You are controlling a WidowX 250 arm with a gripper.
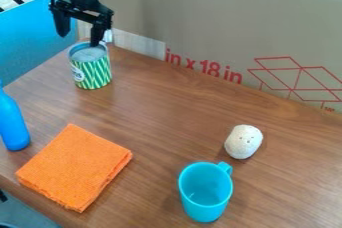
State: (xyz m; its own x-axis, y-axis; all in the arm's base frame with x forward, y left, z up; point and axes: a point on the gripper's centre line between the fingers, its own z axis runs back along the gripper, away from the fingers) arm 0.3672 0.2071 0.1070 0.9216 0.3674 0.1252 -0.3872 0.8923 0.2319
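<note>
A black gripper [79,39] hangs, fingers spread and grasping nothing, above a green-and-white striped can [93,72] at the far side of a wooden desk [160,117]. 1 finger points down at the can's round top; whether the 2 touch, it is not possible to tell. The can stands upright on the desk near a cardboard panel [200,27] marked in red. No grasp is in place and nothing is lifted, so any handling of the can appears, at most, at its very start. Nearer the camera, a folded orange cloth [75,164] lies flat between a blue bottle [12,124], upright at the view's left edge, and an upright turquoise cup [204,197]. Just beyond the cup's handle rests a white, rounded object [244,142] with small dark spots.
</note>
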